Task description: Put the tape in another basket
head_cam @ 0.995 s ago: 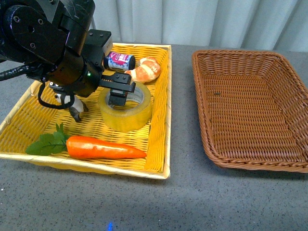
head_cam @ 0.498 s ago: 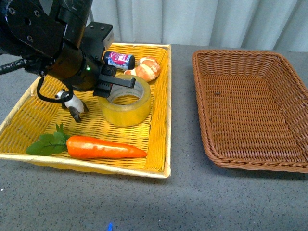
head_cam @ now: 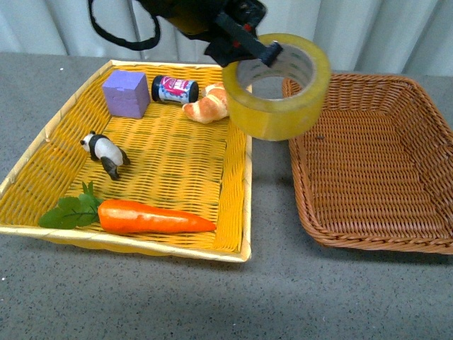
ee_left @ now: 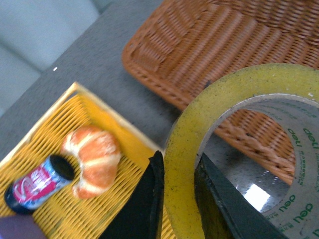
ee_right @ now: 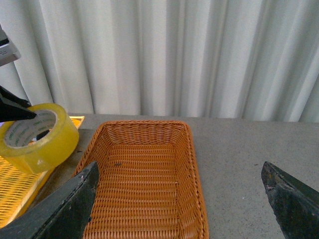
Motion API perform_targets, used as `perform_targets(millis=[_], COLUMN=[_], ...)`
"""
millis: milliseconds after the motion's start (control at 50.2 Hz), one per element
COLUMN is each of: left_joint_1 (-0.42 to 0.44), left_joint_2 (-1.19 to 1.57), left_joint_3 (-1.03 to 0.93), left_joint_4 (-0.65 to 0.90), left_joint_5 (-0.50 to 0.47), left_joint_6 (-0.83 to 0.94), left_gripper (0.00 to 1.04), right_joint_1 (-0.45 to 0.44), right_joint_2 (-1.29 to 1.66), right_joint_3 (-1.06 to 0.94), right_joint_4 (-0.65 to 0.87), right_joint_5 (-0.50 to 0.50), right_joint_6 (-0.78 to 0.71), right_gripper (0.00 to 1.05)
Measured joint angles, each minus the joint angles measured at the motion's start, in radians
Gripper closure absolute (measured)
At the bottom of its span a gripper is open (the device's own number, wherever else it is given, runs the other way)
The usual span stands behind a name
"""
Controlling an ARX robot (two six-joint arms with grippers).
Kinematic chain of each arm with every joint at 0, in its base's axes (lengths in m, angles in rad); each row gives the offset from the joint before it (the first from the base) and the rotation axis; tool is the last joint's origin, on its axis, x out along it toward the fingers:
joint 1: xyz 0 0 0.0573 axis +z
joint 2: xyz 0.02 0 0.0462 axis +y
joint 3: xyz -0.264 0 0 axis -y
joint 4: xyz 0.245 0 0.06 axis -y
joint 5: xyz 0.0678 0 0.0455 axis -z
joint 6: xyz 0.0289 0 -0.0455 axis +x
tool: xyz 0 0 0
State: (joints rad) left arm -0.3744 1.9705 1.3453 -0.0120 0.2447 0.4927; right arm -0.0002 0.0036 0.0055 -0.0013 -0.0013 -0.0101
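The left gripper (ee_left: 179, 158) is clamped on one wall of the packing tape roll (head_cam: 283, 99), one finger inside the printed core and the other against the yellowish outside. The grip is on one side only, so the roll hangs tilted from the jaws.

It is held in the air above the strip of grey table between the yellow basket's right rim (head_cam: 248, 191) and the left rim of the brown wicker basket (head_cam: 368, 163). It is not yet over that basket's floor.

The step probably goes best if the arm carries the roll further across, well past the rim to the middle of the weave. It should then lower the roll close to the floor before the fingers part, because a roll dropped from height may bounce or wheel out.

The right gripper (ee_right: 178, 169) hangs with its jaws spread wide and empty, facing the brown basket.
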Motion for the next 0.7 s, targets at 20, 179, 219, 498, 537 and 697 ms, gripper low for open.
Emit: perform_targets(millis=[20, 179, 219, 498, 537, 697], left_joint_1=[-0.012, -0.073, -0.080, -0.084, -0.082, -0.082], left_joint_2=[0.000, 0.013, 0.014, 0.023, 0.025, 0.026], left_joint_3=[0.007, 0.071, 0.082, 0.100, 0.100, 0.100], left_joint_4=[-0.008, -0.041, -0.047, -0.064, -0.065, -0.066], left_joint_5=[0.006, 0.036, 0.045, 0.052, 0.051, 0.051], left_joint_6=[0.012, 0.057, 0.064, 0.091, 0.091, 0.092], left_gripper=[0.90, 0.90, 0.90, 0.90, 0.90, 0.90], right_joint_1=[0.000, 0.000, 0.000, 0.014, 0.012, -0.010], right_joint_2=[0.000, 0.000, 0.000, 0.060, 0.153, 0.467], right_joint_3=[0.000, 0.000, 0.000, 0.045, 0.075, 0.153], right_joint_4=[0.000, 0.000, 0.000, -0.117, -0.160, 0.013], right_joint_5=[0.000, 0.000, 0.000, 0.064, 0.061, -0.037], right_joint_6=[0.000, 0.000, 0.000, -0.066, -0.139, -0.213], right_gripper=[0.09, 0.09, 0.09, 0.09, 0.09, 0.09])
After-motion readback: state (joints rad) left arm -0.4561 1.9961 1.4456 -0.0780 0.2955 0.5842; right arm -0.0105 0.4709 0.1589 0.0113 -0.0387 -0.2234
